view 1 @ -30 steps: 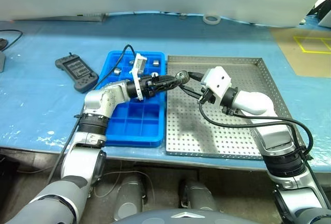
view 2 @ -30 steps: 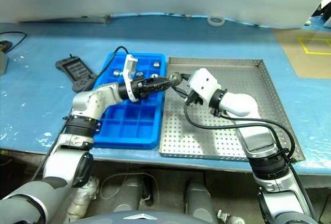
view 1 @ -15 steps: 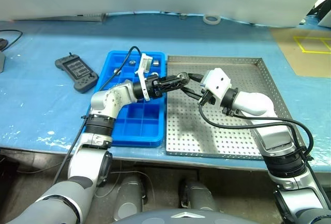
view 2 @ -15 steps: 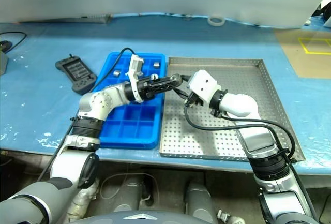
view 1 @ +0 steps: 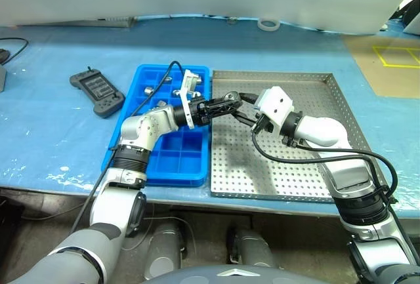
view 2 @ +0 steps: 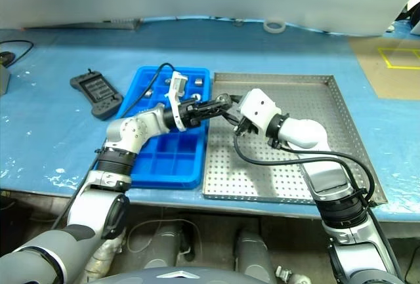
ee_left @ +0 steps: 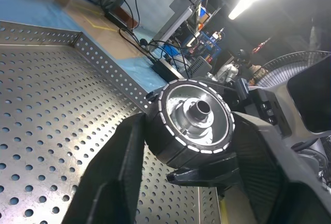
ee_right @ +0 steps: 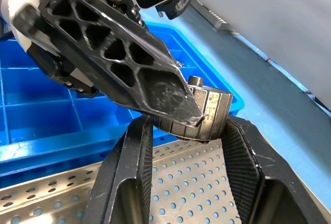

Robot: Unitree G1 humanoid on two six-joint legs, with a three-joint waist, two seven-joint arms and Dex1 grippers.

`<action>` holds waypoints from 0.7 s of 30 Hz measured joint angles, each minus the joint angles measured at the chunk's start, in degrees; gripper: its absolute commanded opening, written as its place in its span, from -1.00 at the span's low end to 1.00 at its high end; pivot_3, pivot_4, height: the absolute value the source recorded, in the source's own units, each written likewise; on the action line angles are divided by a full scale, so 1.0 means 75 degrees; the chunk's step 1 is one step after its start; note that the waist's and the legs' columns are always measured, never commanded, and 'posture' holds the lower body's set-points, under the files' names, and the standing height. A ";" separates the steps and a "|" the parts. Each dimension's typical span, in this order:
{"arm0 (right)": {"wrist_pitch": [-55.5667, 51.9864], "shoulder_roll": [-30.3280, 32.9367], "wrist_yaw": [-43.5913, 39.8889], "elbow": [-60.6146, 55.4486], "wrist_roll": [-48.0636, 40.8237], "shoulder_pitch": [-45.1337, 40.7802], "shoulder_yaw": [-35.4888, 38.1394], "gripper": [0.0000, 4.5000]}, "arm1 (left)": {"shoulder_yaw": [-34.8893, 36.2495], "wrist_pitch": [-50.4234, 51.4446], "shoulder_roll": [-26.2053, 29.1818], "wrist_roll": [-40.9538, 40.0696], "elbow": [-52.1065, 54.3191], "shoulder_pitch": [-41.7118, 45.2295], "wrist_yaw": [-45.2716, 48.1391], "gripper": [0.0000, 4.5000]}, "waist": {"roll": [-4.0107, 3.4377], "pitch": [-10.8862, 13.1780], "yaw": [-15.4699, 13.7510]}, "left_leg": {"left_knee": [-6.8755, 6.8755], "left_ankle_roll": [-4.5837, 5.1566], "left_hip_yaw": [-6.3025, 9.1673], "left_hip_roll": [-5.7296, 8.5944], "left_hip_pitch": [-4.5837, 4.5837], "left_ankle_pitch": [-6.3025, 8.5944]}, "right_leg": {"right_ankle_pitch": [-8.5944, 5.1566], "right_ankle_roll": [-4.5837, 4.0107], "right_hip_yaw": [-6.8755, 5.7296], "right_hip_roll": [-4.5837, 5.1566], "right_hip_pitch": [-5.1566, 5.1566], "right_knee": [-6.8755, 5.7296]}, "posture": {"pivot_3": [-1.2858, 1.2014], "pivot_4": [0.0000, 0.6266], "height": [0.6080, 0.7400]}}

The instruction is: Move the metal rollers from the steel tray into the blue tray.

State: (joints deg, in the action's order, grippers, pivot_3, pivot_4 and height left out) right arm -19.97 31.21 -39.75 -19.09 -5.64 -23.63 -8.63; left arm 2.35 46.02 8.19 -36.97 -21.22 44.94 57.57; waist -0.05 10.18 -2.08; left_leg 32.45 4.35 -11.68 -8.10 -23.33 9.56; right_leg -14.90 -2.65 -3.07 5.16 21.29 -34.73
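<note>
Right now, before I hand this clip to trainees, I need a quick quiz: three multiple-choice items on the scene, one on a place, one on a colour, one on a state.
1. Where does the black remote lie?
A. on the floor
B. on the table, to the left of the blue tray
C. propped against the wall

2. What colour is the tape roll at the table's far edge?
A. white
B. red
C. black

3. How is the metal roller between the arms placed?
A. lying flat on the table
B. dropped on the floor
C. held in the air, with the left gripper and the right gripper both closed around it

Answers: 1 B, the remote rests on the blue cover beside the tray's left side. 2 A, the ring is white. 3 C, both wrist views show the roller between that arm's fingers.
</note>
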 measured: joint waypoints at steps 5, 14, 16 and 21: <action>-0.0001 -0.0036 0.0057 0.0010 0.0002 0.0010 0.0000 -0.29 | 0.0005 -0.0005 -0.0004 -0.0008 0.0003 0.0014 -0.0099 -0.17 | 0.0000 0.0000 -0.0004 | 0.0001 0.0001 0.0000 0.0000 -0.0001 0.0000 | 0.0000 0.0000 0.0000 0.0000 0.0000 0.0001 | -0.11 -0.52 1.00; -0.0026 -0.0048 0.0171 0.0011 -0.0001 0.0004 0.0012 -0.29 | 0.0024 0.0012 -0.0033 -0.0064 -0.0020 0.0101 -0.0265 -0.17 | 0.0000 0.0000 -0.0004 | 0.0000 0.0000 0.0000 0.0000 -0.0001 0.0000 | 0.0000 0.0000 0.0000 0.0000 0.0001 0.0001 | -0.10 -0.52 1.00; -0.0084 -0.0050 0.0162 0.0011 -0.0037 -0.0014 0.0018 -0.13 | 0.0025 0.0024 -0.0032 -0.0097 -0.0020 0.0101 -0.0313 -0.18 | 0.0000 0.0000 -0.0007 | 0.0000 0.0000 0.0000 0.0000 -0.0001 0.0000 | 0.0000 0.0000 0.0000 0.0000 0.0001 0.0001 | -0.10 -0.52 1.00; -0.0343 -0.0058 -0.0010 0.0010 -0.0212 -0.0010 0.0024 0.53 | 0.0405 -0.0006 0.0100 -0.0154 -0.0004 0.0101 -0.0573 -0.18 | 0.0000 0.0000 -0.0004 | -0.0001 0.0000 0.0000 0.0000 0.0001 0.0000 | 0.0000 0.0000 0.0000 0.0000 0.0000 0.0001 | -0.10 -0.52 1.00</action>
State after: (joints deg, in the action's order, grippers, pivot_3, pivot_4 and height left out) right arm -22.54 30.77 -39.83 -19.01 -7.23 -23.71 -8.45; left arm 5.39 45.97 8.94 -38.13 -21.25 45.70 53.27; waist -0.06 10.18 -2.11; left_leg 32.44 4.35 -11.67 -8.10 -23.32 9.56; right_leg -14.90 -2.65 -3.07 5.16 21.29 -34.72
